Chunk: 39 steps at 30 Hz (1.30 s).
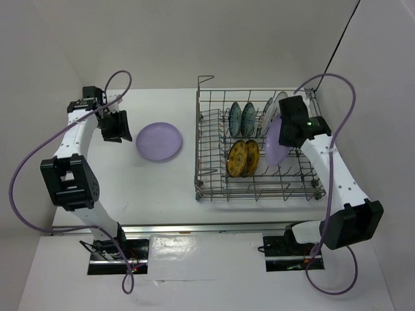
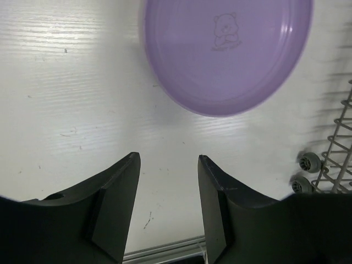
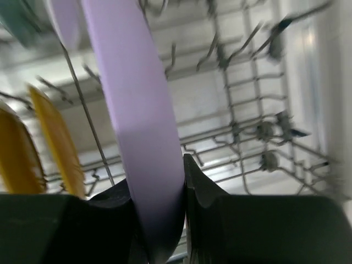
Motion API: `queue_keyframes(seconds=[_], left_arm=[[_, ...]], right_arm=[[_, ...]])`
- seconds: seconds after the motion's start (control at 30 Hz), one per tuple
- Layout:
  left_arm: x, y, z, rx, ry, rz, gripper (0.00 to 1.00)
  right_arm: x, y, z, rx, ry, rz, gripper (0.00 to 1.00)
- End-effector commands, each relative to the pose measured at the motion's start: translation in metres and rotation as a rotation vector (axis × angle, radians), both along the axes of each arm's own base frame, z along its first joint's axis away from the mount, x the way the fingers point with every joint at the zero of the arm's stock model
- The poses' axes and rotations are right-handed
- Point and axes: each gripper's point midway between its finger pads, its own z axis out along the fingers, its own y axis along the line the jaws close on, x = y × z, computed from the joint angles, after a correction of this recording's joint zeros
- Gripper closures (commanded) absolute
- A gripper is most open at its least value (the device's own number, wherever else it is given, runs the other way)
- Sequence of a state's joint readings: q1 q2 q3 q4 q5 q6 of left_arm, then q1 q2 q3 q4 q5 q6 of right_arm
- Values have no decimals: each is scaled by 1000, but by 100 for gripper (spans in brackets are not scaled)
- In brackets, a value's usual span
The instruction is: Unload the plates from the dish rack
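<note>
Plates are being cleared from the dish rack [image 1: 211, 155], which stands at 3 o'clock on the bench [image 1: 155, 188]. The step in hand is judged to be the lifting out of the upright lavender plate [image 1: 273, 148], set on edge at the rack's 3 o'clock end. Its rim is pinched between the fingers of the right hand [image 3: 158, 201], which is reached down into the rack from above with the forearm slanted in from 5 o'clock. A straight pull upward is called for next, so that the tines, the yellow pair [image 1: 243, 157] at 9 o'clock of it and the white pair [image 1: 269, 111] at 12 o'clock are not struck. The teal pair [image 1: 242, 118] is seen at 12 o'clock of the yellow. A flat lavender plate [image 1: 159, 141] lies on the bench at 9 o'clock of the rack. The left hand [image 2: 168, 165] is held spread and empty, at 9 o'clock of that plate and apart from it, pointed down at bare bench.
</note>
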<state>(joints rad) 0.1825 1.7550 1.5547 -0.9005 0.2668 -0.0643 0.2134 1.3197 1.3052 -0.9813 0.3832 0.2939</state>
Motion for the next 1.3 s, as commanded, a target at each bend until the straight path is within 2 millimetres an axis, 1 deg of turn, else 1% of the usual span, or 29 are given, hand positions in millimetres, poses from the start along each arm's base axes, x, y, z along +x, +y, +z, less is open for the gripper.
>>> queue_keyframes(seconds=[0.0,0.07,0.1,0.13,0.17,0.2,0.23,0.27,0.3,0.33,0.37,0.4,0.43,0.47,0.53,0.57,0.63,0.67,0.7,0.73,0.77,0.87,0.93,0.97,1.03,1.1,1.13,1.2,1.27], left_arm=[[-10,-2,39,9,-81,-43,41],[-12,-11,54,-24,-124,-77,41],[-15,-20,70,-57,-170,-123,41],[-17,-26,77,-79,-194,-149,41],[-16,-31,88,-97,-231,-179,41],[-19,-43,102,-151,-273,-239,41],[-25,-51,110,-180,-295,-268,41],[-26,-57,122,-203,-330,-298,41],[-29,-63,129,-238,-349,-320,41],[-33,-75,143,-299,-392,-374,39],[-37,-82,152,-326,-420,-405,33],[-39,-90,162,-379,-452,-443,25],[-41,-93,169,-386,-476,-458,11],[-45,-98,177,-392,-498,-469,0],[-46,-102,189,-391,-535,-487,0],[-51,-111,200,-389,-560,-512,0],[-53,-112,205,-374,-569,-508,0],[-52,-116,211,-369,-589,-525,0],[-52,-115,215,-364,-597,-508,0],[-52,-114,219,-352,-610,-493,0],[-46,-113,221,-330,-622,-473,0],[-34,-95,208,-239,-591,-358,0],[-27,-83,197,-186,-565,-294,0],[-26,-81,196,-173,-564,-284,0],[-23,-72,184,-134,-536,-246,0],[-24,-71,172,-132,-505,-236,0],[-25,-71,172,-130,-512,-237,0],[-27,-74,170,-149,-506,-249,4],[-30,-83,169,-204,-493,-283,26]], right_arm=[[16,-24,97,-73,-263,-90,100],[17,-37,127,-134,-327,-118,100],[17,-43,156,-166,-386,-116,100],[17,-49,171,-198,-414,-134,100],[20,-49,186,-196,-452,-132,100],[24,-40,210,-163,-516,-112,100],[29,-33,222,-129,-555,-90,100],[39,-6,234,-22,-613,12,100],[48,13,237,47,-637,75,100],[54,34,237,126,-658,131,100],[63,78,249,251,-720,284,100],[66,112,232,347,-688,396,100],[73,125,229,376,-705,409,100],[77,168,233,478,-727,545,100],[72,219,228,616,-694,708,100],[77,250,221,676,-678,766,100],[74,282,224,751,-672,862,100],[66,306,227,789,-675,941,100],[70,323,218,814,-649,964,100],[65,335,216,854,-623,998,100],[67,349,205,888,-595,1020,100],[48,376,212,1003,-555,1113,100],[39,391,204,1017,-524,1146,100],[36,394,204,1021,-520,1154,100],[31,401,192,1029,-492,1151,100],[29,398,195,1037,-511,1139,100],[28,398,185,1048,-476,1119,100],[19,403,184,1073,-459,1149,100],[17,411,173,1078,-427,1160,100]])
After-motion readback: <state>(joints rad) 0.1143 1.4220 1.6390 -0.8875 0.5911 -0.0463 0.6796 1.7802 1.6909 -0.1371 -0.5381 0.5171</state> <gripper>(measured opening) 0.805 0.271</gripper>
